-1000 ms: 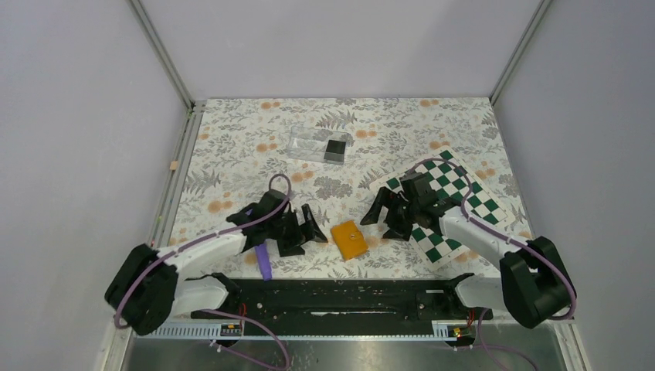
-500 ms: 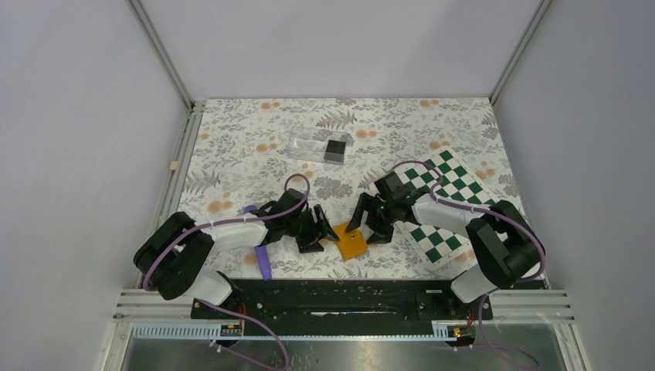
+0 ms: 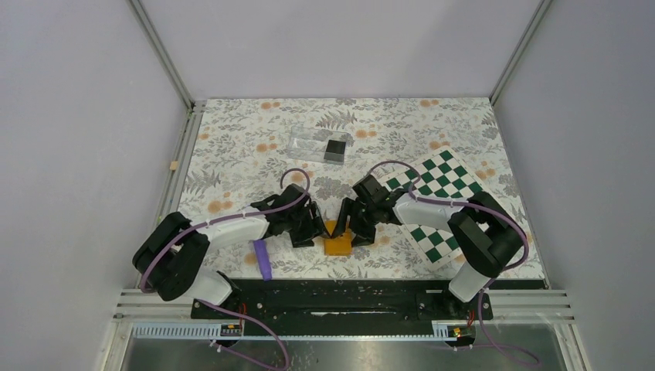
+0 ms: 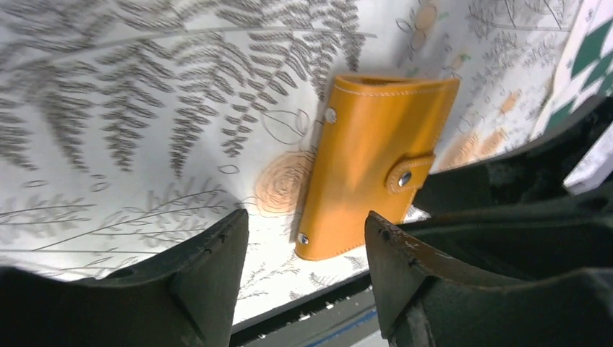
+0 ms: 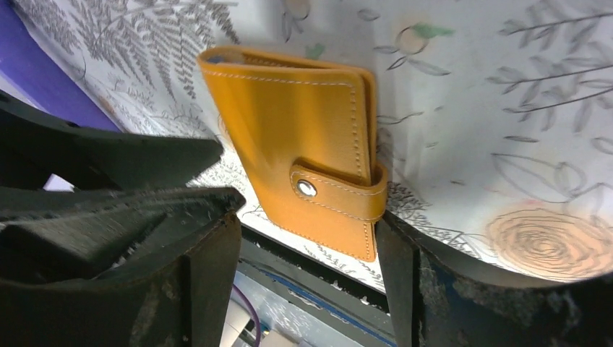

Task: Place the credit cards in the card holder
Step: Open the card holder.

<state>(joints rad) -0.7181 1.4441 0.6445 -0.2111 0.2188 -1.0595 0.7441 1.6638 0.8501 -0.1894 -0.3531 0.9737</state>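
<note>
Between left fingers and right fingers lies the card holder (snapped).

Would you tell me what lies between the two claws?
The top view shows the closed orange card holder lying flat between the left claw and right claw.

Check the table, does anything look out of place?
Nothing is spilled or damaged. The checkered mat lies askew at the right, and the orange card holder is snapped shut, with the left gripper and right gripper open on either side.
</note>
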